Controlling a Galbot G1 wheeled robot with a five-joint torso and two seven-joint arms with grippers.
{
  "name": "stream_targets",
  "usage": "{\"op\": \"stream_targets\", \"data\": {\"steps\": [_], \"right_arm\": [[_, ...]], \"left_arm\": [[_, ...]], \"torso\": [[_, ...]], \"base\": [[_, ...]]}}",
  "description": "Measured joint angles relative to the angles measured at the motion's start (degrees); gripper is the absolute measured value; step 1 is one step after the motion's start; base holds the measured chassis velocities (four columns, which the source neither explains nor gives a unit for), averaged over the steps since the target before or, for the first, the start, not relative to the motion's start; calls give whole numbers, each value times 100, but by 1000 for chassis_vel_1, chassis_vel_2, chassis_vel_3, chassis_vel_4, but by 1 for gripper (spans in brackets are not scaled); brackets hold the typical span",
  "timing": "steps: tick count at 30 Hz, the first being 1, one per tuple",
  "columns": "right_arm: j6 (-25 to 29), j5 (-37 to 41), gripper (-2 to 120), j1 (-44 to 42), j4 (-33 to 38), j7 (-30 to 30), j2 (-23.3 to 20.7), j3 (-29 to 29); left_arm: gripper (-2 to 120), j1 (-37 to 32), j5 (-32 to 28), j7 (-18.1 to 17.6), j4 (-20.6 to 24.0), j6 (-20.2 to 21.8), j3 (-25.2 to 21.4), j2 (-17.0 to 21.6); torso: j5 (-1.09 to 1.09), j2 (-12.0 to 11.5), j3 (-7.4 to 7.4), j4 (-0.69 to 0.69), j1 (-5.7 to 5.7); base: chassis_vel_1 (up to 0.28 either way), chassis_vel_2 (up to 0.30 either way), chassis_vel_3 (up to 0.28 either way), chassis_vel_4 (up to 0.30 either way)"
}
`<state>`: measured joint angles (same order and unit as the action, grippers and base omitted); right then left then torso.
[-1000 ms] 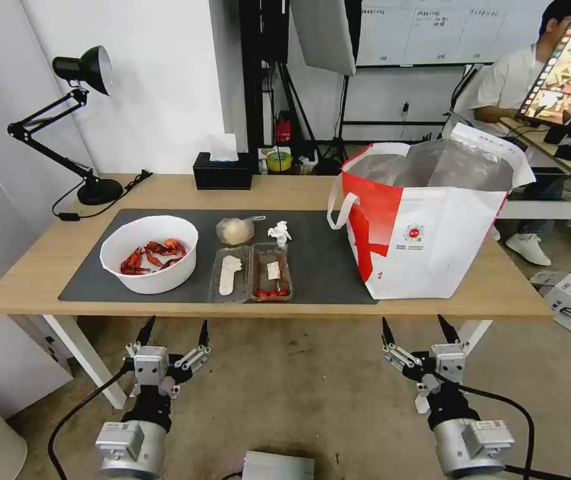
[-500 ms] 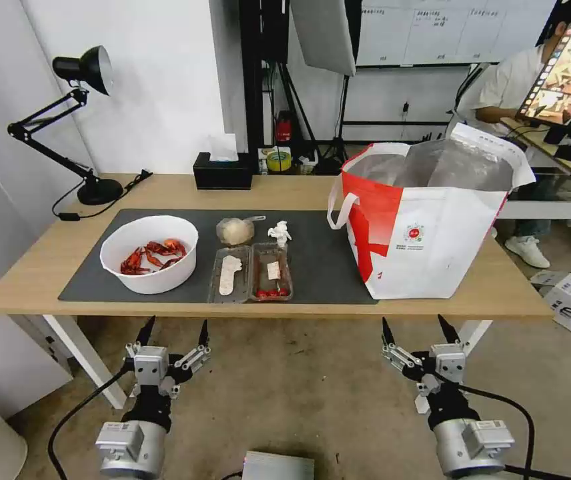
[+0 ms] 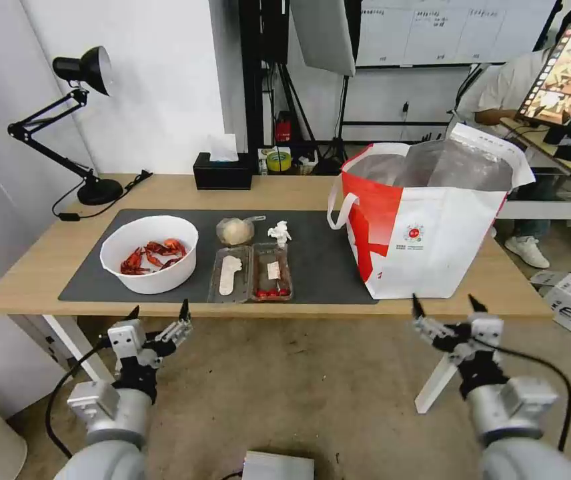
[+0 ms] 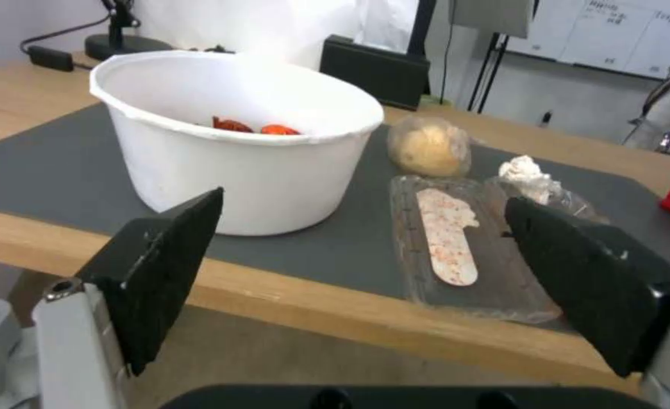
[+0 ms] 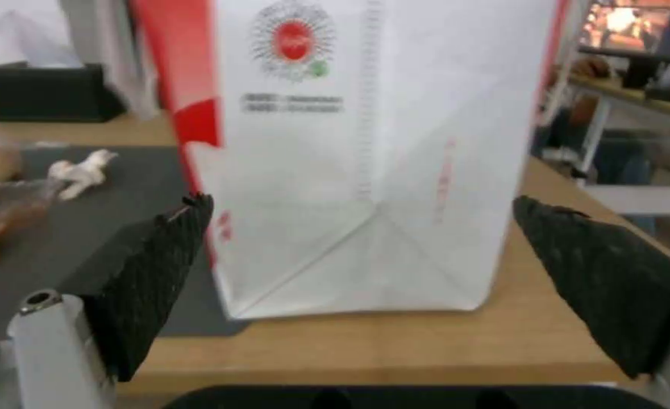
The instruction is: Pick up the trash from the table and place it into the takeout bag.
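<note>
Two pincers hover just off the near edge of the desk (image 3: 285,187), both with fingers spread wide and holding nothing. The left pincer (image 3: 159,315) sits below the edge in front of the white round bowl (image 3: 149,253); the right pincer (image 3: 449,308) faces the front wall of the takeout bag (image 3: 425,223).

On the dark grey mat (image 3: 319,260), the bowl holds red crayfish shells (image 3: 153,256) and stands at the mat's left end, well apart from the bag. Between bowl and bag lie two clear rectangular plastic trays side by side near the mat's front edge: the left tray (image 3: 230,274) with a pale strip inside, the right tray (image 3: 272,271) with small red pieces. Just behind the trays sit the small clear cup of beige food (image 3: 235,231) and the crumpled white tissue (image 3: 279,233).

The bag stands upright and open at the mat's right end, foil lining showing. Behind the mat, a black tissue box (image 3: 223,171) rests near the desk's far edge, with a black desk lamp (image 3: 65,120) at the far left.
</note>
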<state>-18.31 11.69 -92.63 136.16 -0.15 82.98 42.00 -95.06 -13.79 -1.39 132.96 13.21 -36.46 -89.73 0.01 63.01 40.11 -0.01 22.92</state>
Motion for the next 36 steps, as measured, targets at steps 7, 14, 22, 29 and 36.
{"op": "stream_targets", "data": {"steps": [7, 14, 22, 29, 36], "right_arm": [[-296, 408, 100, 257, 57, -6, -124, 227], [-256, 407, 100, 241, 7, -15, -126, 147], [-192, 398, 100, 242, -37, -39, -172, 121], [-156, 392, 100, 233, -62, -40, -203, 89], [-112, 378, 100, 221, -91, -41, -207, 46]], "left_arm": [[100, -171, 69, 163, -229, -593, 84, 54], [100, -181, 122, 285, -320, -943, 94, 105], [100, -277, -108, 226, -344, -942, 356, 154], [100, -323, -962, -246, -343, -470, 1043, 146], [100, -104, -1999, -579, -333, -172, 1480, 146]], "torso": [[-2, 1, 0, 1, 0], [-1, 1, 0, 1, 0], [-1, 1, -1, 1, 0], [-1, 2, -1, 1, 0], [-1, 2, -1, 1, 0]], "base": [[0, 0, 0, 0], [0, 0, 0, 0], [0, 0, 0, 0], [0, 0, 0, 0], [0, 0, 0, 0]]}}
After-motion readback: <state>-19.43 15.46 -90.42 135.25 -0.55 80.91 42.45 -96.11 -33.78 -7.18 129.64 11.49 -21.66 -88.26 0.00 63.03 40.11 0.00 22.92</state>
